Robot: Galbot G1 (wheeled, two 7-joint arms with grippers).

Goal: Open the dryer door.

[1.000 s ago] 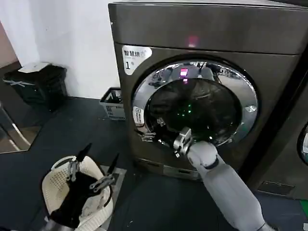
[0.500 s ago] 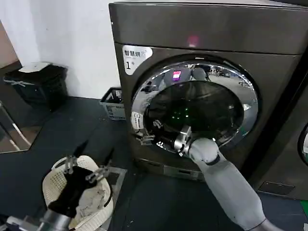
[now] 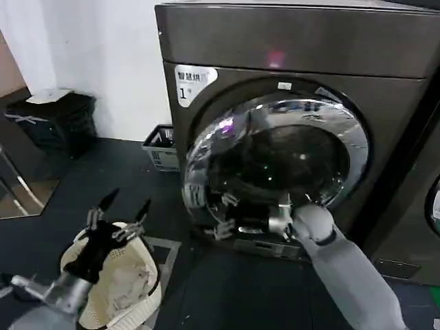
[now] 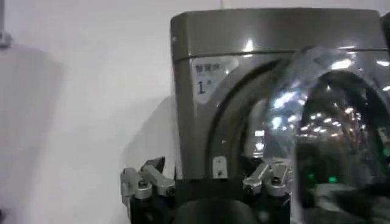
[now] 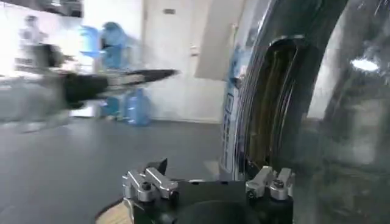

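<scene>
Dryer door (image 3: 271, 168) sits mid-front of the dryer (image 3: 295, 62), swung partly out, its 9 o'clock edge off the front w/ a dark gap behind the chrome ring. Left claw (image 3: 115, 214) hangs at approx 8 o'clock from the door, well apart from it, above a white laundry basket (image 3: 130, 289) on the floor; fingers spread, holding nothing. Right claw (image 3: 237, 223) is at the door's lower rim, approx 7 o'clock on the ring; can't tell if its fingers are apart or closed.
</scene>
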